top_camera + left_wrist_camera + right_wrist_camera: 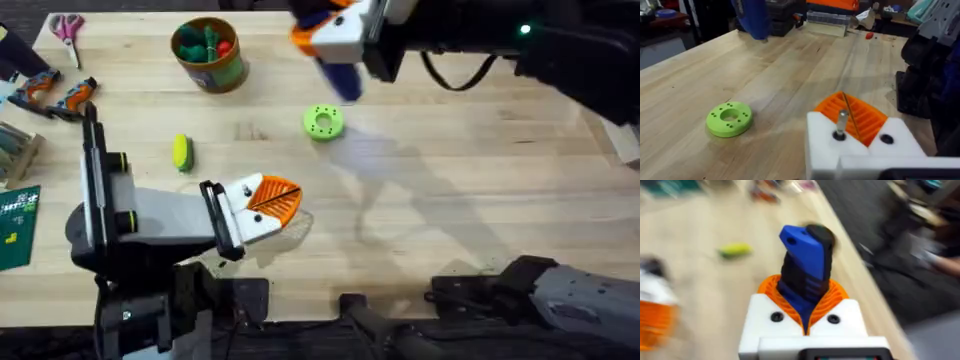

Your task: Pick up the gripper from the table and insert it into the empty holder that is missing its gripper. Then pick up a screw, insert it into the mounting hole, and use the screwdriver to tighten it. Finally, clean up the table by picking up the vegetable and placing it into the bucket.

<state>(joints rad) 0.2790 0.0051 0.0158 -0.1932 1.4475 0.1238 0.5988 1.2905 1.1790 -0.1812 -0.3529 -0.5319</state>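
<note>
Wooden tabletop spreads below; the right gripper clamps the screwdriver lengthwise along its fingers. From overhead, the vegetable lies lengthwise away from the bases. The left gripper looks closed, empty.

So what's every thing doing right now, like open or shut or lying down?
screwdriver: clamped in the right gripper, off the table.
left gripper: shut, low by the table.
vegetable: lying on the table.
bucket: upright, toys inside.
green disc: flat on table.
</note>
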